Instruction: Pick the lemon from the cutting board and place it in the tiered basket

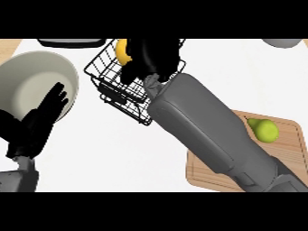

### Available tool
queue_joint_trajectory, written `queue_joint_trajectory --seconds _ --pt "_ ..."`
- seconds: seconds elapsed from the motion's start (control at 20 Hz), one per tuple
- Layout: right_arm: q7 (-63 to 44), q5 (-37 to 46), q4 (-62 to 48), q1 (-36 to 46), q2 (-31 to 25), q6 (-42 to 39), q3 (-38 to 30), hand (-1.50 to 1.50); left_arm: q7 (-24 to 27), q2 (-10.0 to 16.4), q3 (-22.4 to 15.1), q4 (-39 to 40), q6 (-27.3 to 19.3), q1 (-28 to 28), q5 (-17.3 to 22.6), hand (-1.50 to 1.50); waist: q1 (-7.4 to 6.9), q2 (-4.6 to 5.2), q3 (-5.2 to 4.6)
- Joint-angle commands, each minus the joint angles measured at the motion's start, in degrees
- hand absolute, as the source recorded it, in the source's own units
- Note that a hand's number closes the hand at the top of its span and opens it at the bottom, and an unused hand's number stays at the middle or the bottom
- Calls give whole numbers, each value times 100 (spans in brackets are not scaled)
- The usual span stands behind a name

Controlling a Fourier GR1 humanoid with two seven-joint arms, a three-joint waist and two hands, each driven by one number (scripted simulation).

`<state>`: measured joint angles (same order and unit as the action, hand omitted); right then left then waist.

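Counter [136, 153]: lemon [121, 50] in right hand [156, 56], over basket [119, 97].

The tiered basket [97, 57] is black wire, the cutting board [293, 149] grained wood.

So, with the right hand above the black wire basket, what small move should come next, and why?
Probably open the right hand and let go: its fingers curl round the yellow lemon, which is already over the black wire tiered basket, off the wooden cutting board. How high it hangs above the wire I cannot tell.
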<state>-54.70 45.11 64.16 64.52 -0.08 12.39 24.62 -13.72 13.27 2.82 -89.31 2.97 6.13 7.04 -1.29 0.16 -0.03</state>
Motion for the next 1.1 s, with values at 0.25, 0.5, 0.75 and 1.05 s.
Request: queue_joint_trajectory --seconds 0.25,0.5,0.75,1.05 --pt "535 -8 -1707 386 8 1253 230 150 -78 -162 -204 -436 53 -305 -103 0 -72 17 0" --pt "624 11 -1799 686 8 2251 -73 150 -101 -41 20 -96 103 -23 -28 0 -59 24 -1" --pt "707 -535 -2505 837 8 2591 544 -150 -48 84 264 1 336 79 208 0 -147 37 -4" --pt "1495 -992 -2887 967 8 3097 101 -150 238 15 145 105 395 -107 34 0 -150 49 -2"
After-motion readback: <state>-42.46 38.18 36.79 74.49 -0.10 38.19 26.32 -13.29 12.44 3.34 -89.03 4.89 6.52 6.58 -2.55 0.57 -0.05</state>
